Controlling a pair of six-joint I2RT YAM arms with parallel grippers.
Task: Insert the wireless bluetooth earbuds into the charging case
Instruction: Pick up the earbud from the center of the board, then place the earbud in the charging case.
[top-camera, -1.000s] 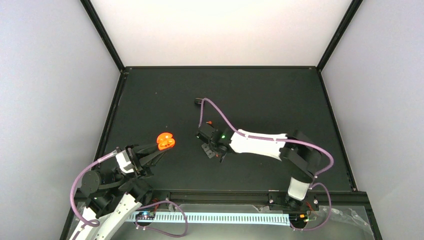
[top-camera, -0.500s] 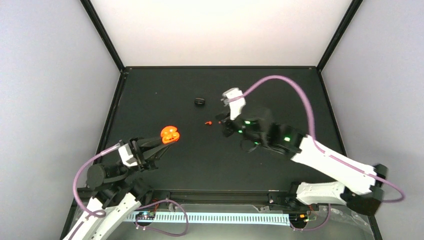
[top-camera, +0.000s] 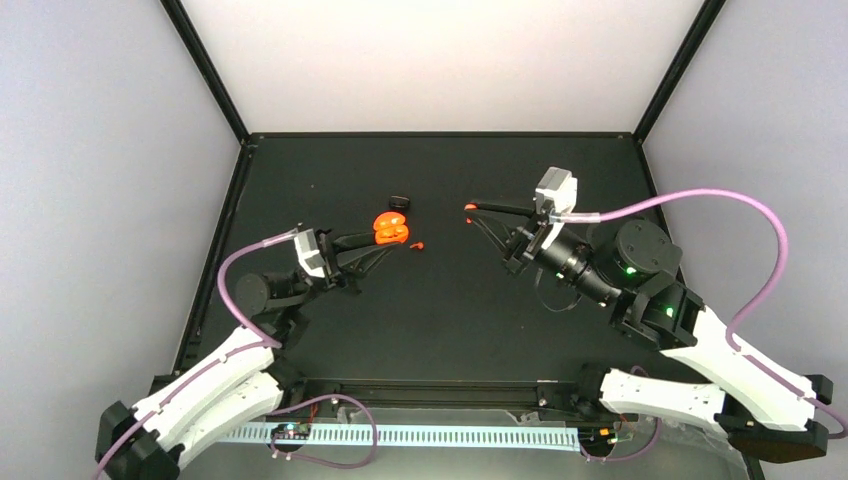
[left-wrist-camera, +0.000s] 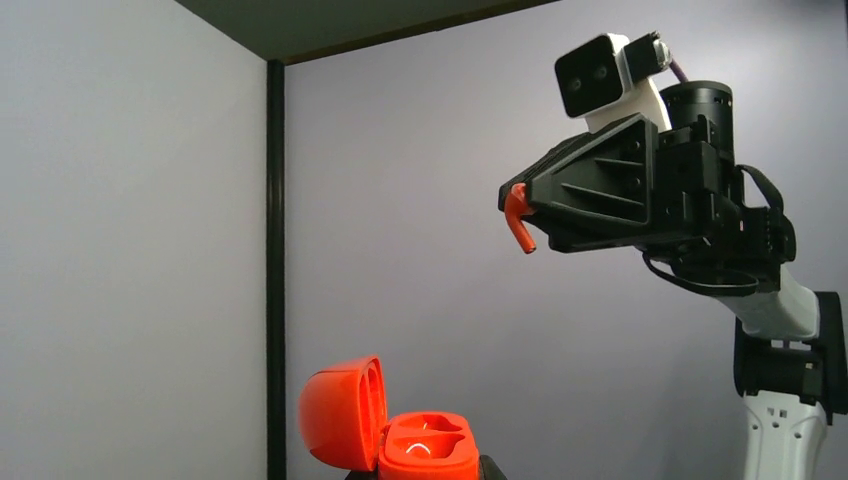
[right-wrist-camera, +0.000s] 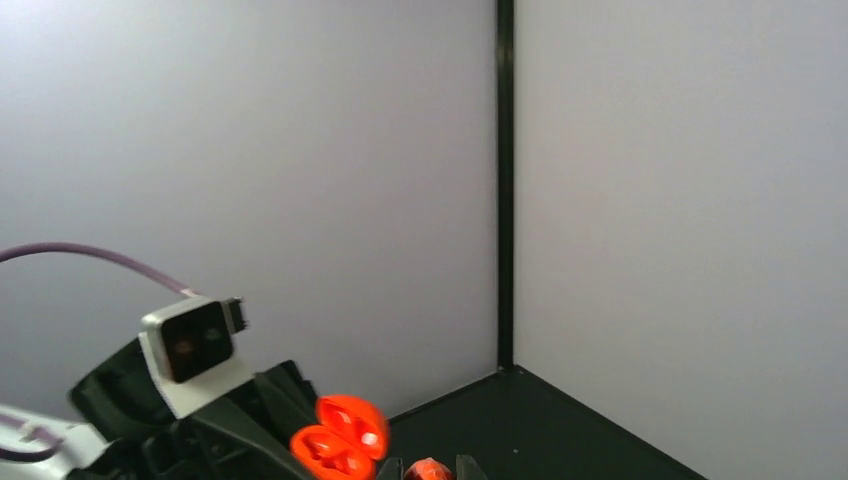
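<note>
My left gripper (top-camera: 388, 236) is shut on the open red-orange charging case (top-camera: 390, 227) and holds it above the table. In the left wrist view the case (left-wrist-camera: 430, 448) shows its lid swung up at the left and two empty wells. My right gripper (top-camera: 473, 210) is shut on one red-orange earbud (top-camera: 469, 207), a short way right of the case and facing it. That earbud also shows in the left wrist view (left-wrist-camera: 517, 216) and between my fingers in the right wrist view (right-wrist-camera: 428, 470), with the case (right-wrist-camera: 338, 441) just left of it. A second earbud (top-camera: 417, 245) lies on the table.
A small black lump (top-camera: 401, 202) lies on the black table behind the case. Grey walls and black corner posts (right-wrist-camera: 504, 180) close in the table on three sides.
My left arm carried the open case up, back and to the right. My right arm swung from the table's middle to the right and rose, now holding an earbud that faces the case.
</note>
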